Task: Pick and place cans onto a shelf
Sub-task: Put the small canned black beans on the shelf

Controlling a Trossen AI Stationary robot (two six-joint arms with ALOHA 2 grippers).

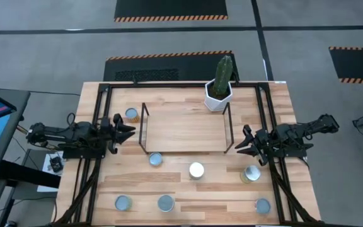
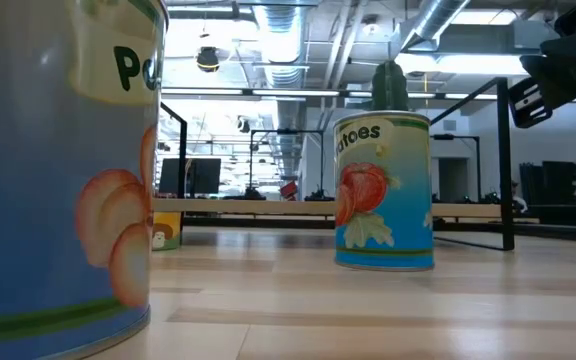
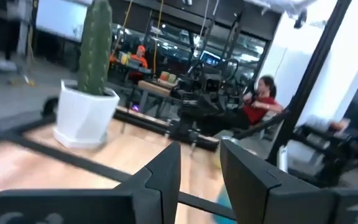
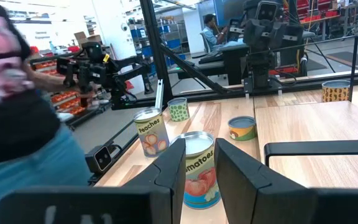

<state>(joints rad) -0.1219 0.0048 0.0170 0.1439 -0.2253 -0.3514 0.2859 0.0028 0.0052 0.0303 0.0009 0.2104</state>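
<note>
Seven cans (image 1: 196,170) stand upright on the counter (image 1: 188,192), tops to the ceiling: six spread in front of the shelf (image 1: 184,128), one by its left end. The shelf runs left to right and carries no cans. Left hand (image 1: 130,130) reaches level toward the shelf's left end, fingers slightly parted, holding nothing. Right hand (image 1: 241,146) mirrors it at the right end, narrowly open, empty too.
</note>
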